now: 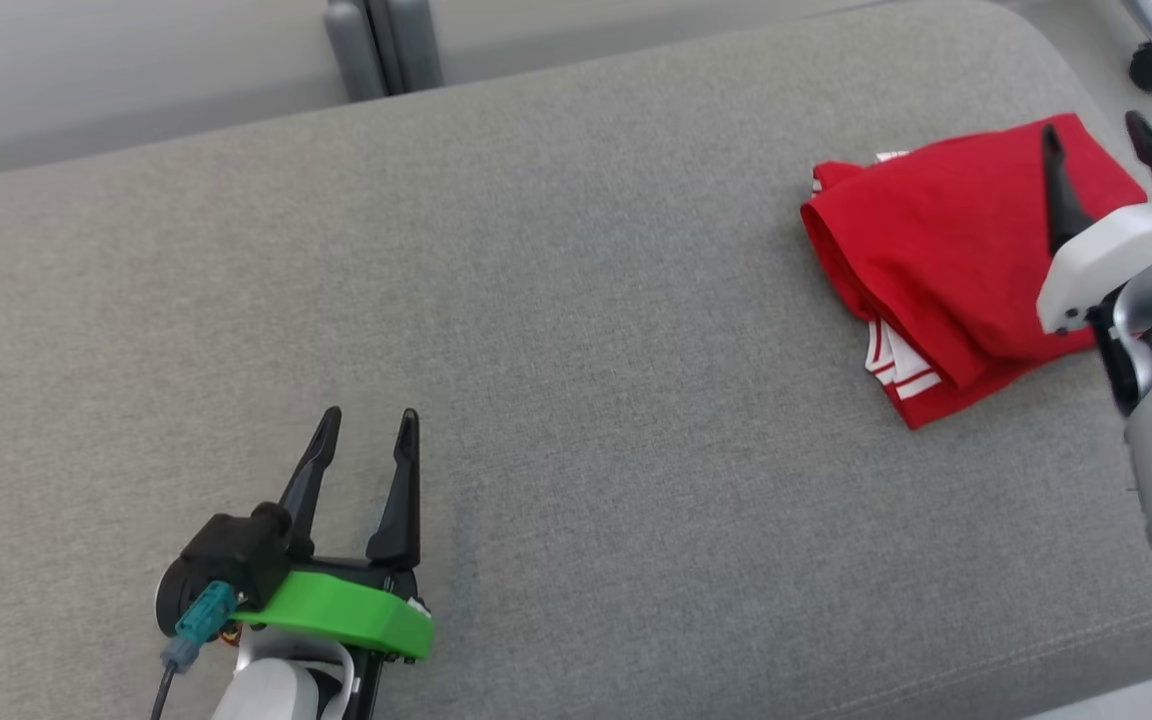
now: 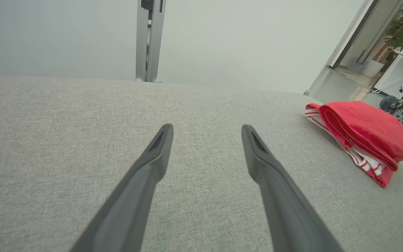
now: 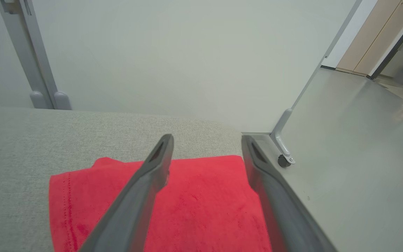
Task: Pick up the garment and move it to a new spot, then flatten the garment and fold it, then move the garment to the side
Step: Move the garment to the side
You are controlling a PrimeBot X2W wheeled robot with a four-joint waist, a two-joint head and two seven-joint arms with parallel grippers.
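The garment (image 1: pixel 946 260) is red with white-striped trim, folded into a thick bundle at the far right of the grey cushion (image 1: pixel 536 300). It also lies at the right of the left wrist view as the garment (image 2: pixel 366 136). My right gripper (image 1: pixel 1096 150) hovers over the garment's right edge with its two fingers spread apart and nothing between them; red cloth (image 3: pixel 201 203) lies below them. My left gripper (image 1: pixel 366 425) is open above the front left of the cushion, far from the garment, fingers (image 2: pixel 152 164) over bare fabric.
The cushion's right edge (image 3: pixel 254 136) drops to a grey floor right beside the garment. A wheeled metal frame leg (image 3: pixel 283 157) stands on that floor. A grey post (image 1: pixel 381 45) rises behind the cushion. Bare cushion spreads across the middle and left.
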